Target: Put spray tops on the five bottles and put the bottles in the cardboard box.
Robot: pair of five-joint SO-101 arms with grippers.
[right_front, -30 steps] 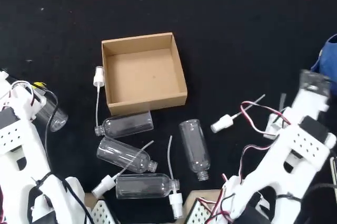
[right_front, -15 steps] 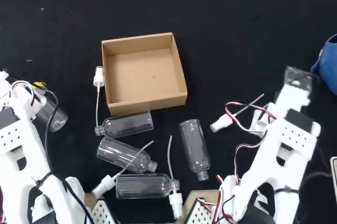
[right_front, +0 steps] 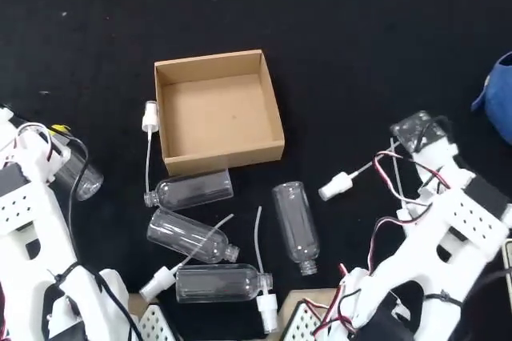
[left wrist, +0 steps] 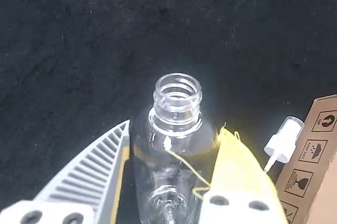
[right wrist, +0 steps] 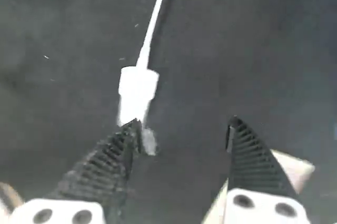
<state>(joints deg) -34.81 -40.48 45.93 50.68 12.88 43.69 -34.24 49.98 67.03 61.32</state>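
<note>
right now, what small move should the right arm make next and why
Probably shift the right tool sideways toward the spray top before closing: its jaws stand open, but the top lies by one finger rather than centred between them.

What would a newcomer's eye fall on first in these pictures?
First the open brown cardboard box in the middle of the black table, with four clear plastic bottles lying near it. Then a fifth clear bottle clamped in the left arm's jaws, and a white spray top with a long tube just ahead of the right arm's open jaws.
</note>
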